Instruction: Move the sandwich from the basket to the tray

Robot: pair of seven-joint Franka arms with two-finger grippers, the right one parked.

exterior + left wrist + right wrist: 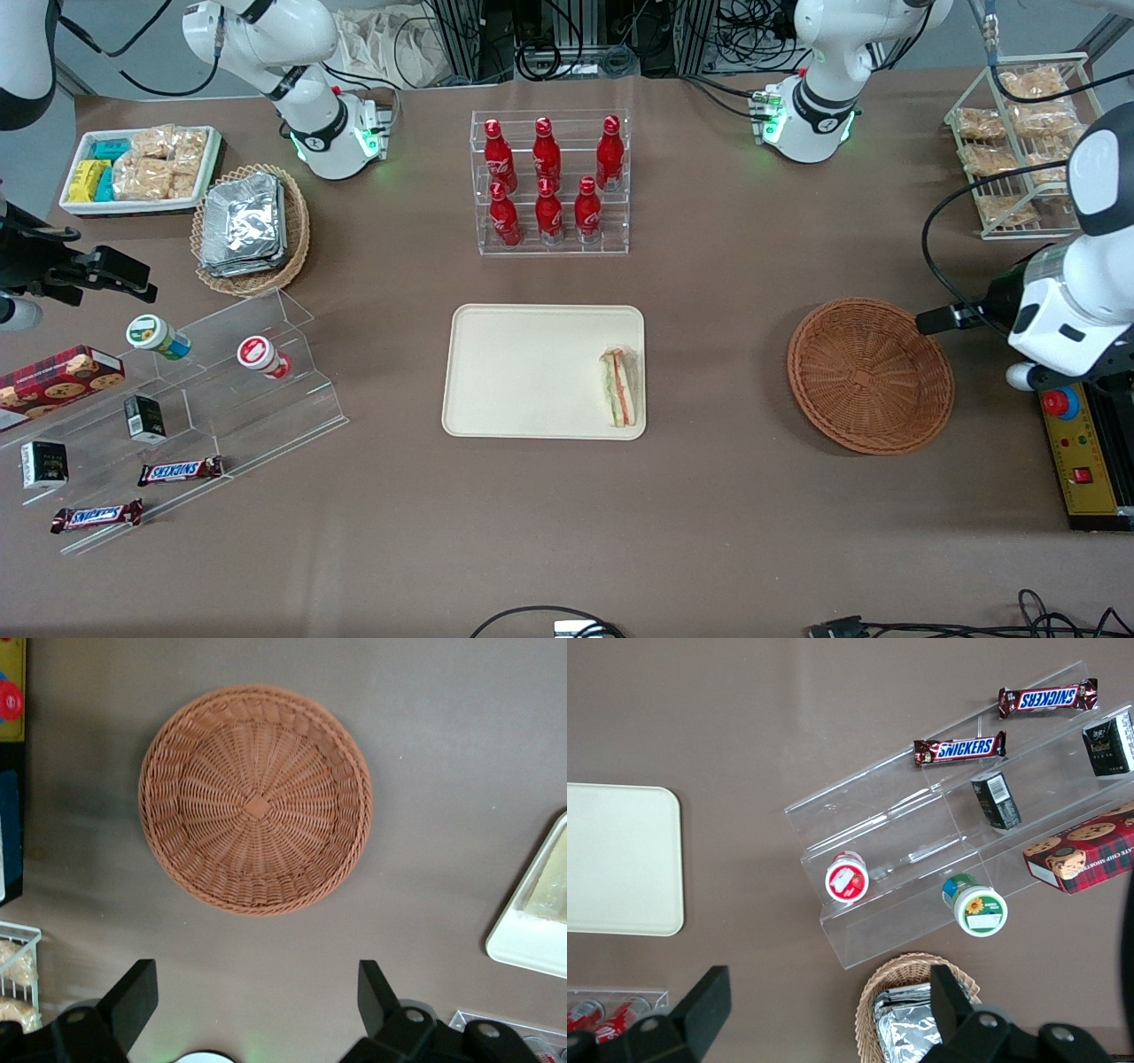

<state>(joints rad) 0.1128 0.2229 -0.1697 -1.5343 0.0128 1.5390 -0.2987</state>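
Observation:
The sandwich (620, 387), a pale wedge with green and orange-red filling, lies on the cream tray (532, 370), close to the rim nearest the working arm. The reddish-brown wicker basket (870, 375) holds nothing; its whole inside shows in the left wrist view (255, 800). My gripper (943, 317) hangs high above the table at the basket's edge toward the working arm's end. In the left wrist view the gripper (255, 970) is open, its black fingers (133, 992) wide apart with only table between them. A corner of the tray (532, 939) shows there too.
A clear rack of red bottles (549, 182) stands farther from the front camera than the tray. A wire rack of bagged snacks (1019, 142) and a yellow control box (1085, 452) flank the working arm. A foil-packet basket (250, 226) and acrylic steps (204, 390) lie toward the parked arm's end.

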